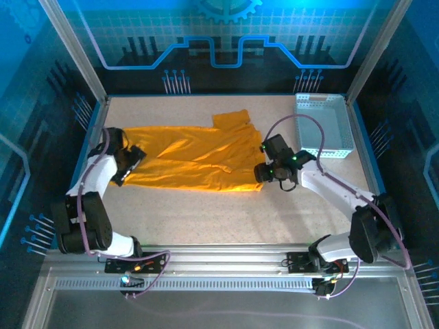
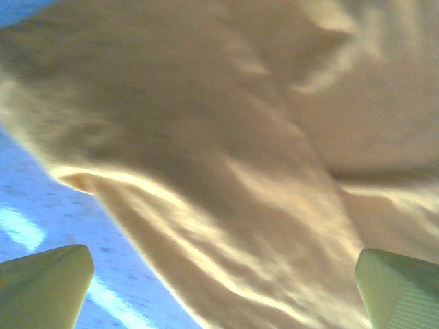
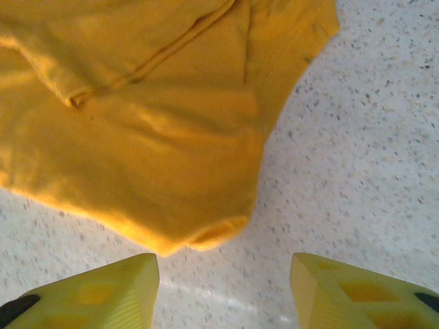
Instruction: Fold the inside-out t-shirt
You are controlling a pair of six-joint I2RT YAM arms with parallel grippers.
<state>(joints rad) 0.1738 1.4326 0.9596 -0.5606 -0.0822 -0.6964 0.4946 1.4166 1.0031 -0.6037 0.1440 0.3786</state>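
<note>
The orange-yellow t-shirt (image 1: pixel 192 161) is lying spread out flat on the speckled pale table (image 1: pixel 206 219), stretching left to right across the middle of the surface, with gentle wrinkles running along it and one short sleeve (image 1: pixel 232 120) sticking out toward the far side. I am holding my left pincer (image 1: pixel 130 164) over the shirt's left end, its two pale fingers (image 2: pixel 48 281) standing wide apart. From my left wrist, the cloth (image 2: pixel 240 137) is looming close and blurred between them, with a strip of table (image 2: pixel 41 212) showing past its edge. I cannot tell whether my fingertips are touching the fabric, though nothing seems to be pinched between them. I am holding my right pincer (image 1: pixel 264 171) at the shirt's right end, just beside its near corner. From my right wrist, its yellow fingers (image 3: pixel 103 295) are standing apart with bare table (image 3: pixel 357 157) between them. The shirt's rounded, folded corner (image 3: pixel 137 123) is lying just ahead of them, a seam line running across the cloth above it. A pale perforated basket (image 1: pixel 326 123) is sitting at the table's far right corner, apart from the shirt and just beyond my right arm.
</note>
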